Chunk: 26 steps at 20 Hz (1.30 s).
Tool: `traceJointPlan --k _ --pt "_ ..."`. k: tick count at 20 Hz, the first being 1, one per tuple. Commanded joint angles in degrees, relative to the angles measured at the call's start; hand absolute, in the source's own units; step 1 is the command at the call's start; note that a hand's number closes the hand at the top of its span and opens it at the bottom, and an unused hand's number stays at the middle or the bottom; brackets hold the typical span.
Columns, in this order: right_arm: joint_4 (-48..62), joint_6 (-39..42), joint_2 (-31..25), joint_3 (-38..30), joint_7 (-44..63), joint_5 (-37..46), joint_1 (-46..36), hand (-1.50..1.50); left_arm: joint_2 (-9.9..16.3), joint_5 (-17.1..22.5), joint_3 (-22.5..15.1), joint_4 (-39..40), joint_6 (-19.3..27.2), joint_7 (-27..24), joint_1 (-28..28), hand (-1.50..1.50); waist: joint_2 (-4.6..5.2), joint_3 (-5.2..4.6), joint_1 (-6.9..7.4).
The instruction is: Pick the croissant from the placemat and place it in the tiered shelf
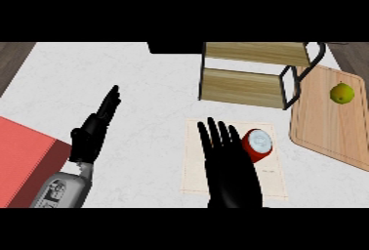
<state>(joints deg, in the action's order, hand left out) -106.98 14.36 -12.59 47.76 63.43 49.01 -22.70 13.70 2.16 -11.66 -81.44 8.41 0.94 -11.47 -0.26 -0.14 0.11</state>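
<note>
A pale placemat [271, 181] lies on the white counter in front of me. On it sits a small red round object with a pale grey face [257, 143]; it does not look like a croissant. My right hand [231, 168] is open over the placemat, fingers straight, just left of the red object and touching or nearly touching its edge. My left hand [92, 131] is open at the left, fingers pointing away, holding nothing. The tiered shelf [245, 87], two wooden levels in a black frame, stands behind the placemat.
A wooden cutting board [328, 127] lies at the right with a yellow-green fruit [342, 93] on it. A red box [22, 156] sits at the left edge. A dark object [175, 47] stands at the back beside the shelf.
</note>
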Motion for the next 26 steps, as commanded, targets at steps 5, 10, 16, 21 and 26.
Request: traceJointPlan --k 5,10,16,21,26 --pt "4.3 9.4 10.4 -0.1 10.2 5.4 -2.7 -1.5 -1.0 -0.5 0.2 -1.3 -0.5 1.7 0.6 0.0 0.12 0.09 0.1" --pt "5.7 7.6 9.5 -1.3 4.9 10.2 0.7 -1.5 -3.0 -2.3 0.4 2.2 0.4 -0.3 -0.5 0.0 0.27 0.1 -0.42" --pt "11.3 1.8 12.5 2.2 3.0 15.9 5.4 -1.5 -2.2 -2.5 0.2 -3.8 -0.8 -1.0 5.1 0.0 0.18 0.14 0.12" --pt "9.9 2.7 12.5 3.4 6.1 14.9 4.9 -1.5 -2.9 -3.1 1.7 -1.1 -1.7 1.3 0.2 0.0 0.21 0.13 -0.02" --pt "11.4 3.4 12.5 1.1 5.3 15.2 4.2 -1.5 -1.2 -1.3 4.9 1.0 -4.7 1.5 -1.9 0.0 0.26 0.12 -0.15"
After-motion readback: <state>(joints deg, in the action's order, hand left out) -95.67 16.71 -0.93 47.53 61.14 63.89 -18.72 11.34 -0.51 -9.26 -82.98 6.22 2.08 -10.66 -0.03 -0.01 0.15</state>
